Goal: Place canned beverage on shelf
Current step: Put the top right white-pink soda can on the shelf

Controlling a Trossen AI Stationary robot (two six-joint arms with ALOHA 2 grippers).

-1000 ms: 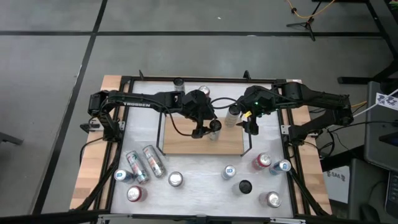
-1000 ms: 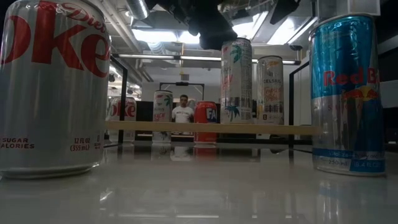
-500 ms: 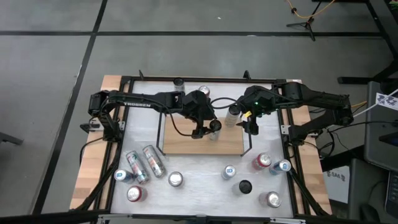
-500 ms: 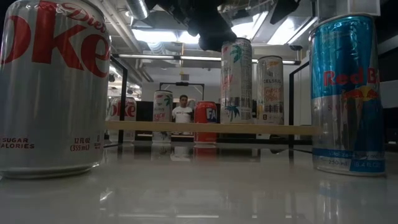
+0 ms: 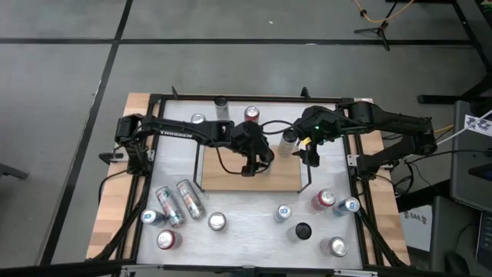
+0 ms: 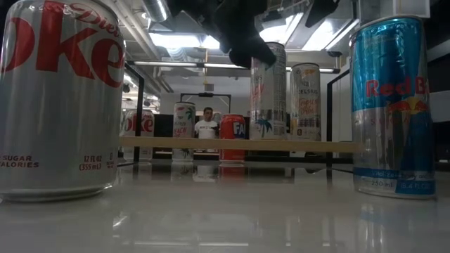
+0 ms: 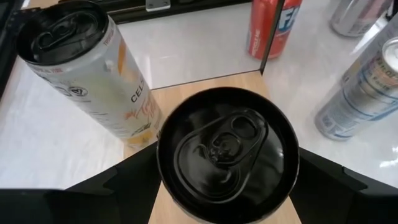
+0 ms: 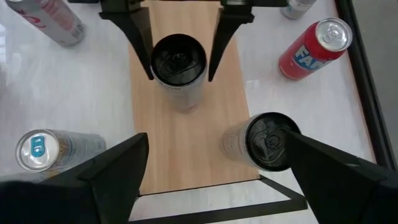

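two cans up on the shelf, left fingers straddling the newer one

from my console the shelf (image 5: 231,178) holds two cans, both upright. a slim white celsius can (image 8: 264,142) stands near the right-hand rail, and a black-topped can (image 8: 179,61) stands just beside it toward the board's middle. in the low view both sit flat on the wooden board, so i judge this placement as landed and let go of.

the left gripper (image 8: 180,46) is over that black-topped can, its fingers (image 8: 140,34) spread to either side of the rim; in the right wrist view i see a thin gap on each side, so i read it as spread apart, not pinching. the left arm reaches in from the table's left edge, wrist bent down over the board.

the right gripper (image 5: 310,156) hangs above the shelf's right end, close to the celsius can, fingers spread wide and holding nothing.

plenty left: loose cans (image 5: 178,201) lie and stand on the white table in front of the shelf, more behind it.
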